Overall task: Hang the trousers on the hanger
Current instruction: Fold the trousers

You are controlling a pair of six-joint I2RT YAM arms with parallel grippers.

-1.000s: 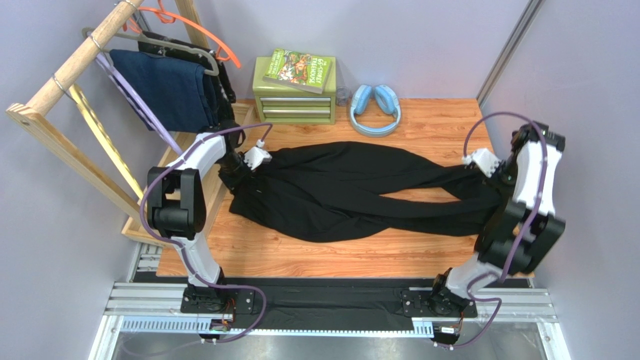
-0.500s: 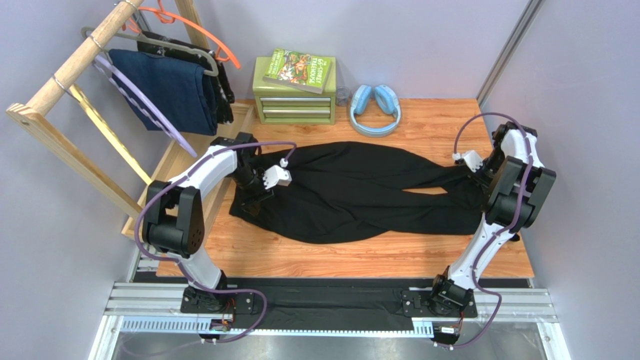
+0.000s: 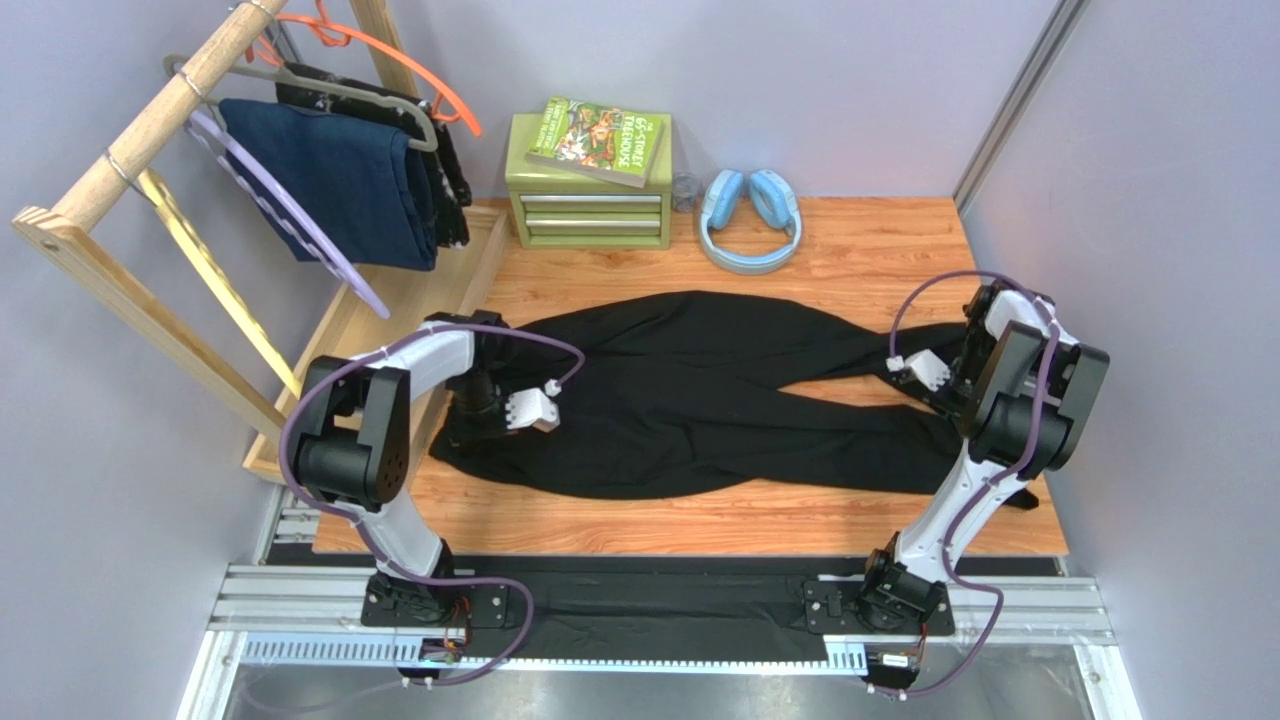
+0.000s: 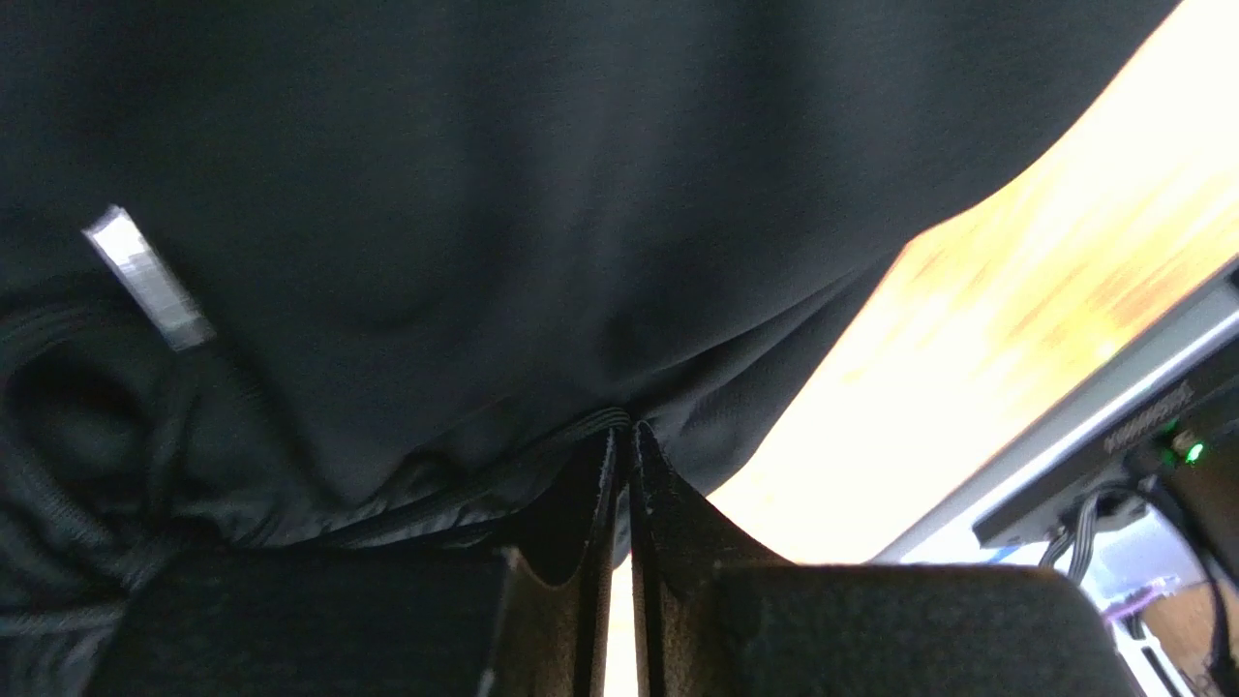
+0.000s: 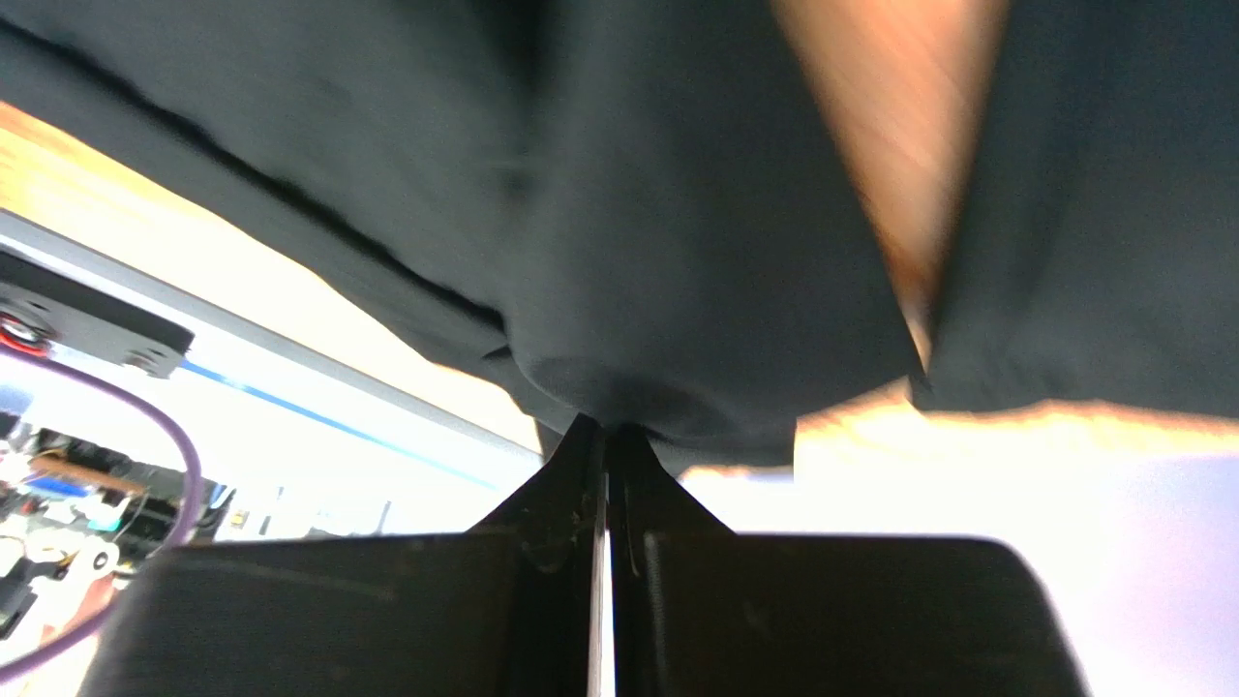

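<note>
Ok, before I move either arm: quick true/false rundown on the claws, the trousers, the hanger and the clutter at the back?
1. The left claw and right claw are each shut on the trousers. True.
2. The trousers hang on the lavender hanger. False: they lie spread on the table; the hanger hangs on the wooden rack at the left.
3. The blue headphones rest on the trousers. False: they lie apart from them at the table's far edge.
4. A book lies on the green drawer box. True.
</note>
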